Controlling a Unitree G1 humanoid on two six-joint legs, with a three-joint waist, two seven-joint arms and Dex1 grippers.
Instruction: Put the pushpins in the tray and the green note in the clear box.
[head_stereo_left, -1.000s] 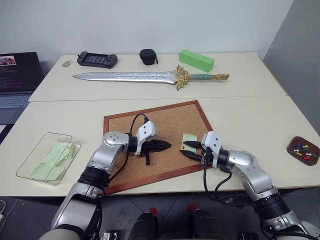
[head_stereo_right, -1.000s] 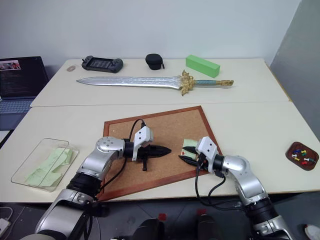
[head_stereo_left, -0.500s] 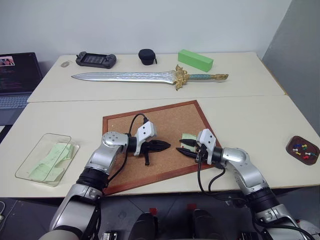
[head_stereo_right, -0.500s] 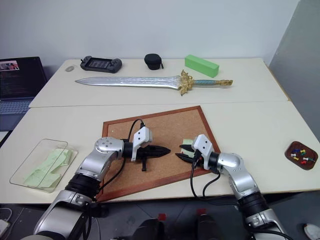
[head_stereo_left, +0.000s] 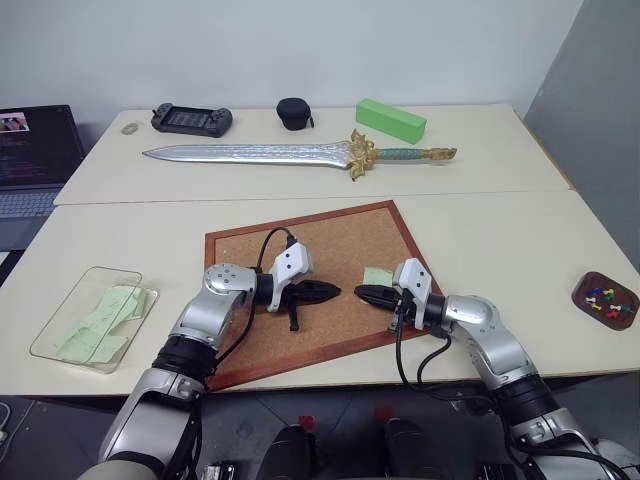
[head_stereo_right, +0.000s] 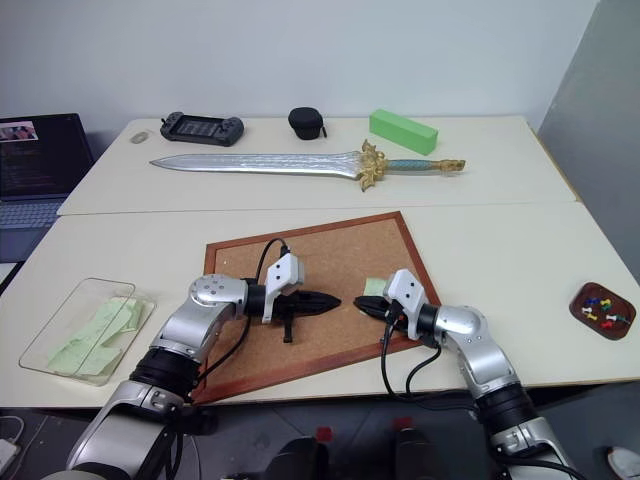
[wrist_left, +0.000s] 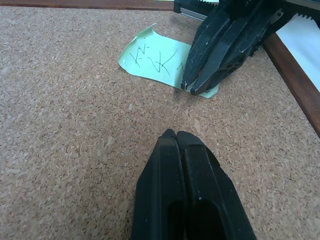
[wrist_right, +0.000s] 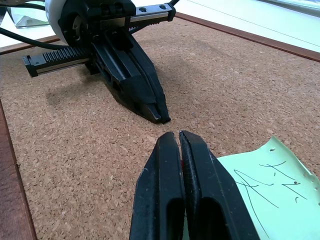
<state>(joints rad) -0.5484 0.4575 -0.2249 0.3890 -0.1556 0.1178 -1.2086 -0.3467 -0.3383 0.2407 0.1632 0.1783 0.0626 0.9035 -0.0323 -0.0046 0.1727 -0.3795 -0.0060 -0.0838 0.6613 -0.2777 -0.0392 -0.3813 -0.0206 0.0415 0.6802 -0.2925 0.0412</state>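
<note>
Fingers of right gripper (wrist_right: 179, 136) pressed together at green note (wrist_right: 272, 185) edge on corkboard (head_stereo_left: 300, 245), red pushpin possibly pinched; left gripper (wrist_left: 175, 134) closed, empty. Next: carry pin to tray (head_stereo_left: 607, 300) at counter's right edge.

- The laptop (head_stereo_left: 35, 150), left of the corkboard (head_stereo_left: 320, 280), was cut off by the picture's edge.
- The right gripper (wrist_left: 189, 89) covered the green note's (wrist_left: 155, 62) near edge; whether the fingers (wrist_right: 170, 150) pinched it could not be told.
- The pushpins (head_stereo_left: 605, 298) in the tray (head_stereo_left: 584, 291), well right of the corkboard, were too small to count.
- The papers in the clear box (head_stereo_left: 95, 275) overlapped; their number was unclear.
</note>
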